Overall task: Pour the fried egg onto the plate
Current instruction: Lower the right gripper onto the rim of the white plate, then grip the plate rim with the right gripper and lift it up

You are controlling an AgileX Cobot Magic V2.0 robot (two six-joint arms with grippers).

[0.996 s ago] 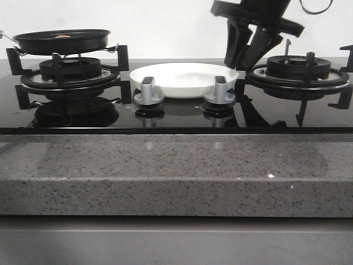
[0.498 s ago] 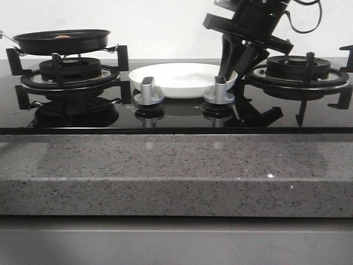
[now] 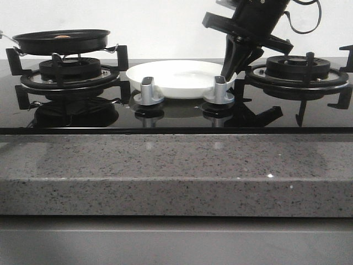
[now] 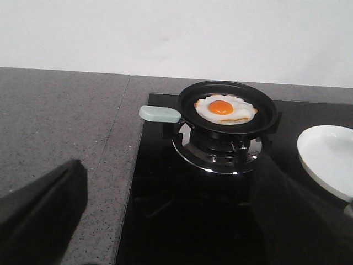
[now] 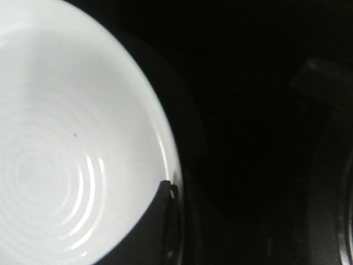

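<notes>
The fried egg (image 4: 223, 108), white with an orange yolk, lies in the small black pan (image 4: 266, 118) on the left burner; in the front view only a sliver of the egg (image 3: 63, 36) shows over the pan rim (image 3: 60, 43). The white plate (image 3: 176, 80) sits on the glass hob between the burners and also shows in the left wrist view (image 4: 328, 157). My right gripper (image 3: 230, 69) is shut on the plate's right rim; in the right wrist view one finger (image 5: 157, 221) lies inside the plate (image 5: 66, 138). My left gripper (image 4: 168, 182) is open and empty, back from the pan.
Two silver knobs (image 3: 148, 91) (image 3: 219, 90) stand just in front of the plate. The right burner grate (image 3: 298, 69) is beside my right gripper. The pan's pale green handle (image 4: 159, 114) points away from the plate. A speckled grey counter (image 3: 165, 165) fronts the hob.
My right gripper has come down from above to the plate's right rim and closed on it. The plate has shifted slightly left. The pan and egg have not moved.
</notes>
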